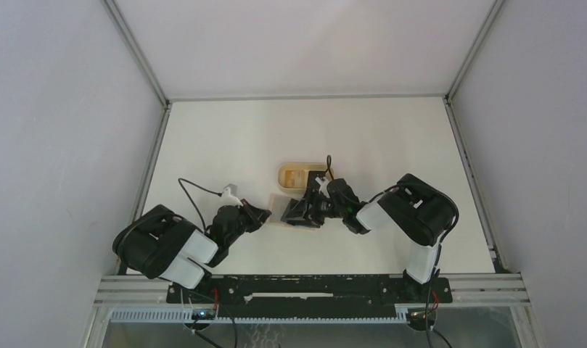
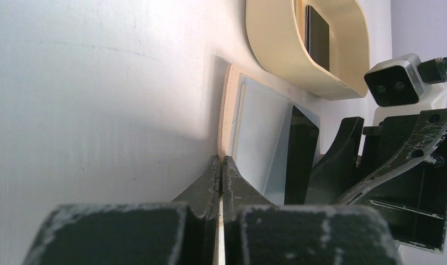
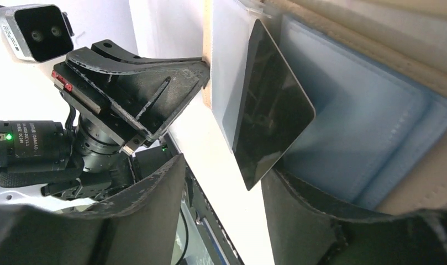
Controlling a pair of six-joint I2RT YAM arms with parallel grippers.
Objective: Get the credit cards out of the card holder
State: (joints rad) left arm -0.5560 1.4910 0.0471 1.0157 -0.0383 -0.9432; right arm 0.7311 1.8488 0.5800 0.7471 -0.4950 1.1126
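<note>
The tan card holder (image 1: 278, 204) lies open on the table, its pale blue inside (image 3: 364, 127) showing. My left gripper (image 2: 221, 160) is shut on the holder's thin tan edge (image 2: 227, 110); it also shows from above (image 1: 265, 215). A black credit card (image 3: 271, 105) stands tilted up out of the holder (image 2: 301, 154). My right gripper (image 3: 225, 168) is open around the card's lower corner, with one finger (image 3: 320, 204) under the card and the other finger (image 3: 154, 187) well apart from it. In the top view the right gripper (image 1: 305, 210) sits over the holder.
An oval tan tray (image 1: 301, 175) lies just behind the holder, and a dark card (image 2: 317, 36) leans inside it against the tray's wall (image 2: 276, 49). The two grippers are close together over the holder. Grey walls enclose the white table (image 1: 392, 145).
</note>
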